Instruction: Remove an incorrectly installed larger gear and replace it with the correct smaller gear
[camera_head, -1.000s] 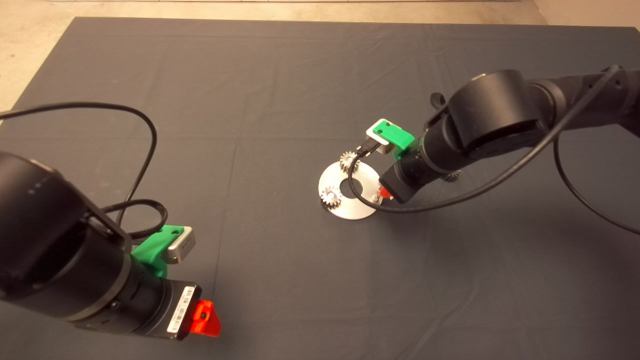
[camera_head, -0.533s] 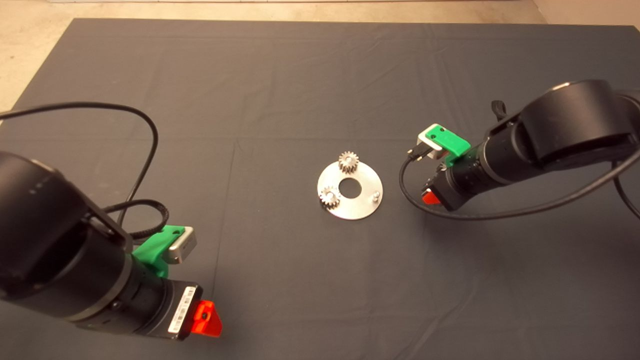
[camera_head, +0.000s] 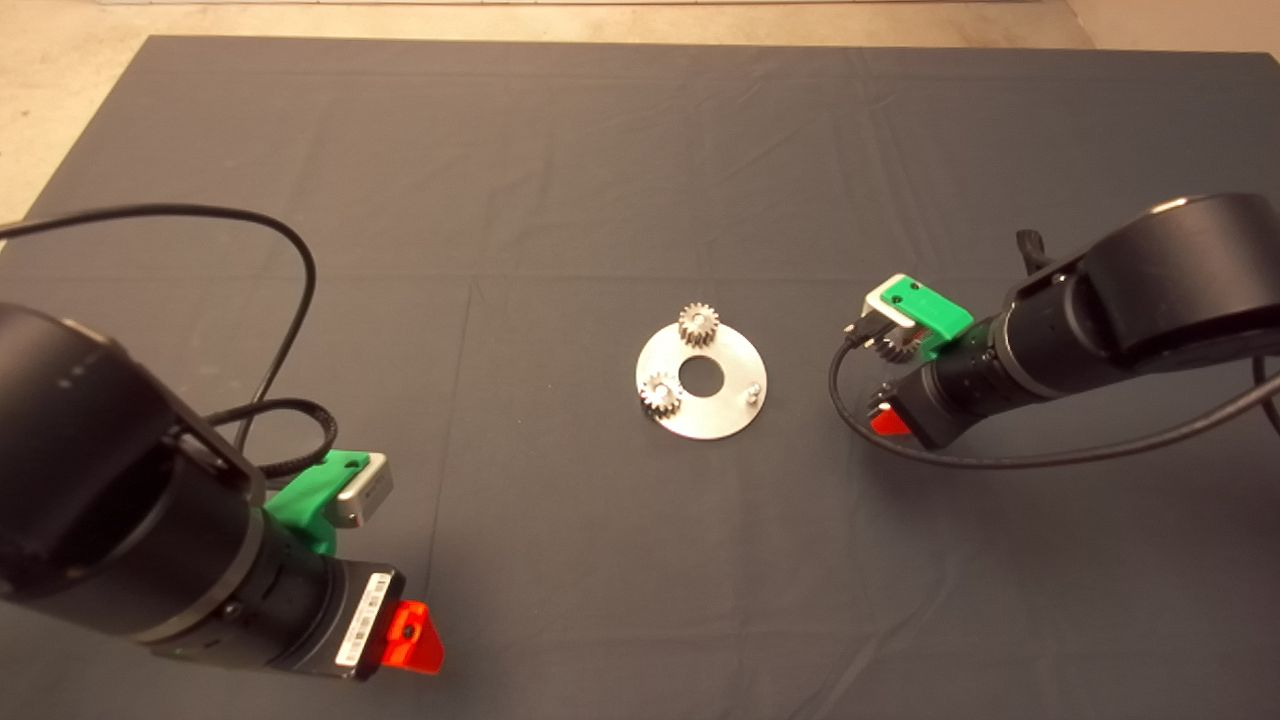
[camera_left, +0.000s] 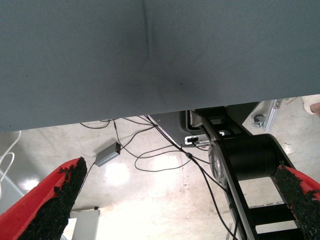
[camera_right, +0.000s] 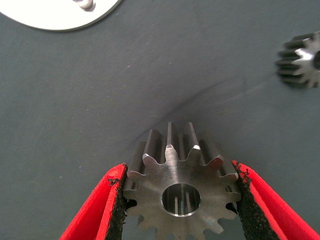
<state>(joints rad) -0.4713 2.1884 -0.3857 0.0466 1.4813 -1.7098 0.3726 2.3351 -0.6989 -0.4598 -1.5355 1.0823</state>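
Our right gripper (camera_right: 180, 200) jaws clamp the larger gear (camera_right: 181, 185) flat, off the plate (camera_head: 722, 400); the smaller gear (camera_right: 301, 59) lies near on the counter. Left gripper (camera_left: 175, 200) jaws wide, parked.

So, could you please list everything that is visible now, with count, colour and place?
larger gear: one, dark grey steel, held between the right end effector's fingers, above the mat.
smaller gear: one, dark grey, lying on the mat beside the right arm, apart from the disc.
silvery gears: two, pale, seated on the disc's far and left edge.
round disc: one, shiny metal, centre hole, mid-mat.
bare peg: one, silver, on the disc's right side.
mat: one, dark grey, covering the table.
right end effector: black with red fingers, right of the disc.
left end effector: red fingers apart, parked at lower left, holding nothing.
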